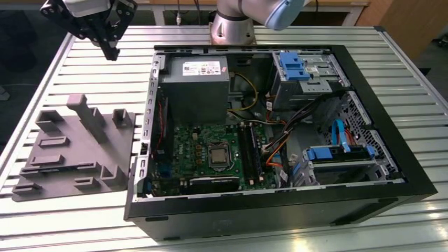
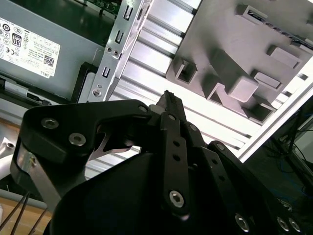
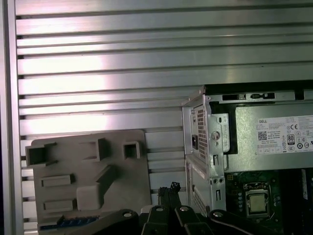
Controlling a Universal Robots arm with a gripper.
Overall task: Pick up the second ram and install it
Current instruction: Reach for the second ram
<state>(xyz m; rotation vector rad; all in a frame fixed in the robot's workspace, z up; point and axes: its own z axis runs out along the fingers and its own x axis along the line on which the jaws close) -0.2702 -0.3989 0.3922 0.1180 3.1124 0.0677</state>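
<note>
My gripper (image 1: 110,52) hangs high over the slatted table at the exterior view's far left, behind the grey fixture plate (image 1: 77,157) and outside the open computer case (image 1: 392,136). Its black fingers meet at the tips in both wrist views (image 2: 169,95) (image 3: 172,186), shut with nothing between them. A thin dark bluish strip (image 3: 73,221) lies in the plate's long near slot; it may be the second ram, but I cannot tell. The long black memory slots (image 1: 251,149) run beside the processor (image 1: 218,156) on the green motherboard (image 1: 196,139).
The grey power supply (image 1: 194,79) fills the case's back left corner. Orange and black cables (image 1: 280,142) and blue drive brackets (image 1: 294,65) crowd the exterior view's right half of the case. The arm's base (image 1: 231,26) stands behind the case. Bare table slats (image 3: 146,63) surround the plate.
</note>
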